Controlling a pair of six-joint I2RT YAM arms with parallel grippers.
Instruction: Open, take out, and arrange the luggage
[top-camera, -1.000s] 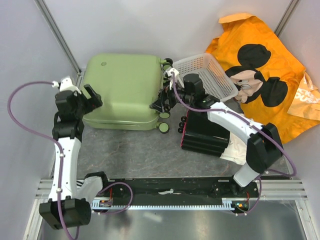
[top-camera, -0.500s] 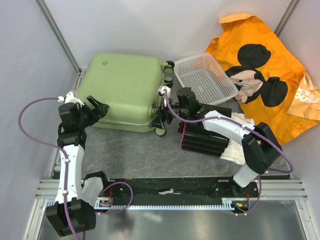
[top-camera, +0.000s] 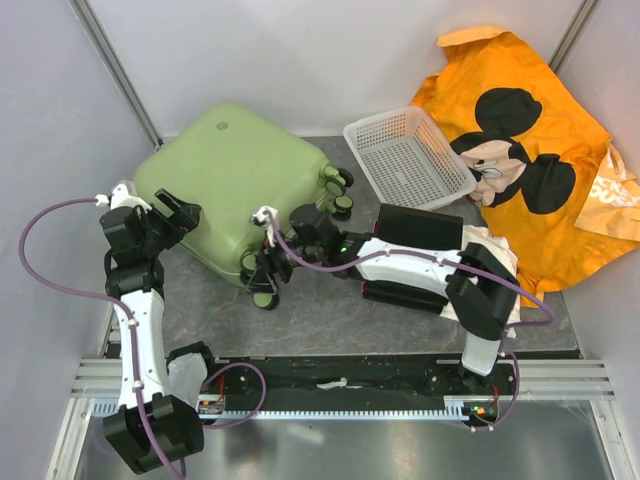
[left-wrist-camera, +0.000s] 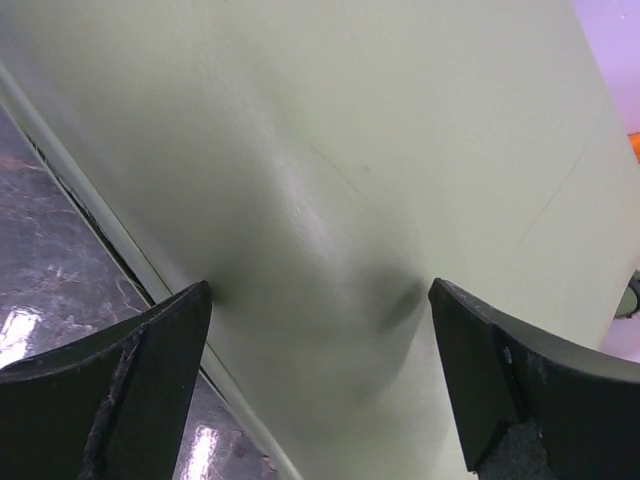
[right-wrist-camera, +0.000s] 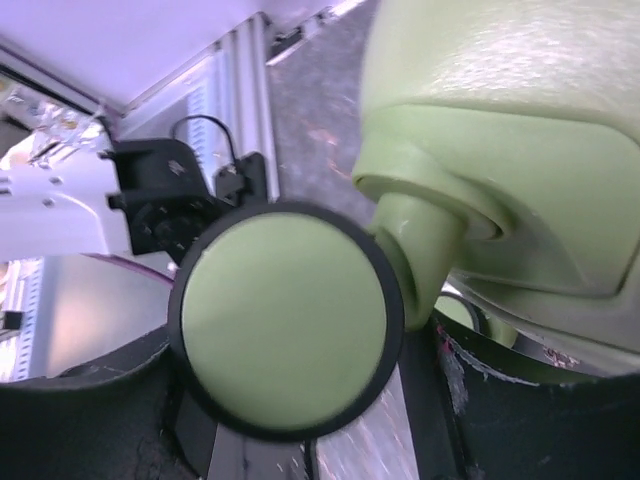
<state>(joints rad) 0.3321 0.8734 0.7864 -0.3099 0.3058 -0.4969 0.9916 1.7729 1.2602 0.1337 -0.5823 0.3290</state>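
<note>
Suitcase (top-camera: 225, 175), shut, on counter (top-camera: 330, 315); step judged: turning it.
Top view: between left tool (top-camera: 180, 215) and right tool (top-camera: 262, 273). Left wrist: tool spread wide, tips at shell. Right wrist: wheel (right-wrist-camera: 285, 320) between jaws, pinch unclear; grip firmly, drag slowly.

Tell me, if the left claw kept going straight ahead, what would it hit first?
The green luggage: its shell fills the view between the open fingers of the left gripper, seemingly very close.

Robot lab test cell, bare white walls (top-camera: 300, 60), aluminium mounting rail (top-camera: 560, 372), grey tabletop (top-camera: 330, 312)
</note>
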